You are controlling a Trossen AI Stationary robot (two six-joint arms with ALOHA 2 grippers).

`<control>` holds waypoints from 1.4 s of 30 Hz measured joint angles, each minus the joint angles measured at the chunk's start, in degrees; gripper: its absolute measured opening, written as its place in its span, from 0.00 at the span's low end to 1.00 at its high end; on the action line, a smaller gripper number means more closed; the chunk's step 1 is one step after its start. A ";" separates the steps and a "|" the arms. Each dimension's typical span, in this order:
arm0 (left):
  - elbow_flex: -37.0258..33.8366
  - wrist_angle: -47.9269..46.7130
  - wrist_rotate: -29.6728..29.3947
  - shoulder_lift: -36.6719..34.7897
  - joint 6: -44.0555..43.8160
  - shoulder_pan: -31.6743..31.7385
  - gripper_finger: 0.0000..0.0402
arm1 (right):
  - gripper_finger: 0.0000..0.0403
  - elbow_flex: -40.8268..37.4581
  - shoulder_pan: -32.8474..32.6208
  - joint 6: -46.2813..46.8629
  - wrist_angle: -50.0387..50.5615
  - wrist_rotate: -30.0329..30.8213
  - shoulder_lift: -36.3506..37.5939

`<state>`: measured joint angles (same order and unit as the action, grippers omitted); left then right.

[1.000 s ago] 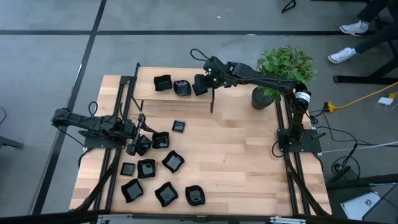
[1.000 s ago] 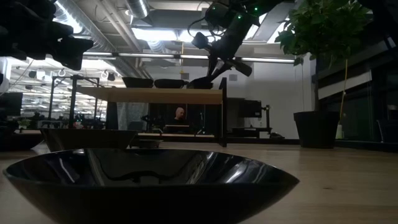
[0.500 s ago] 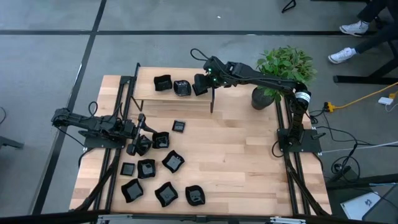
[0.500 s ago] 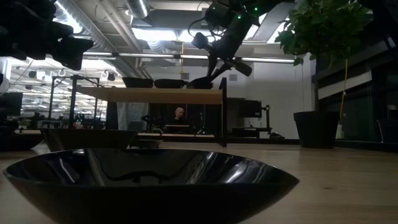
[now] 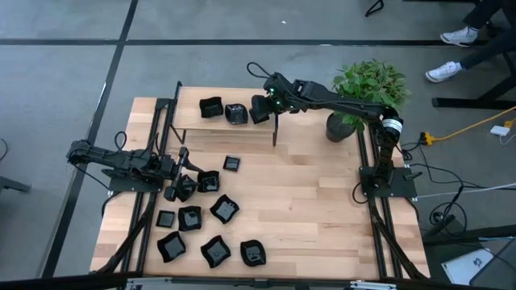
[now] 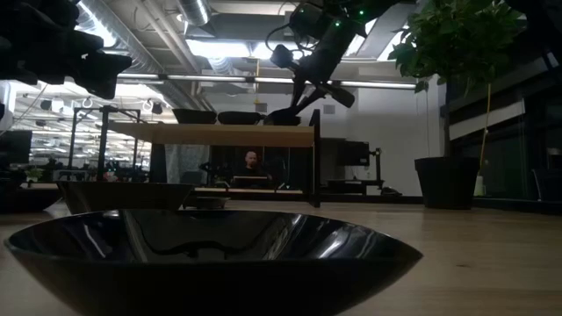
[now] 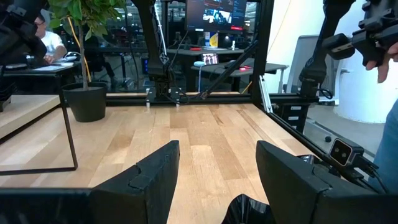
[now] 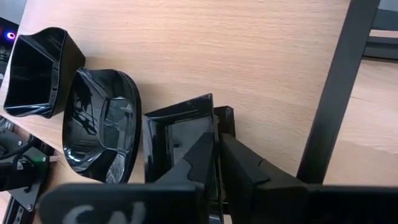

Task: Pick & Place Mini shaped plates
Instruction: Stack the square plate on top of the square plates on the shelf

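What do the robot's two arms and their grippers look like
Both arms, the left arm and the right arm, are dark, slim and jointed, with black cables looping beside them. The right arm has a pale band near its elbow and green lights near its wrist. Each gripper's fingers are matte black, blocky wedges.

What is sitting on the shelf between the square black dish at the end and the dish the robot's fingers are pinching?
One rounded black dish sits between the square dish and the pinched dish, clearest in the right wrist view; the high view shows the same row.
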<state>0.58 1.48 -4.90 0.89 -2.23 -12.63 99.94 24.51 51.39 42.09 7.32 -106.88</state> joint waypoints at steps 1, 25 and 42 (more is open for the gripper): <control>0.00 -0.02 -0.01 0.00 0.00 0.00 0.52 | 0.09 0.00 -0.01 0.42 0.01 -0.01 0.00; 0.00 -0.02 0.01 0.02 -0.01 0.01 0.52 | 0.38 0.00 -0.69 -6.79 1.36 0.25 0.01; 0.00 0.00 -0.01 0.00 0.01 0.01 0.52 | 0.07 0.00 -5.37 -8.58 3.40 7.30 2.00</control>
<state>0.58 1.48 -4.90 0.89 -2.22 -12.62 99.94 19.15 42.81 45.49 14.62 -104.88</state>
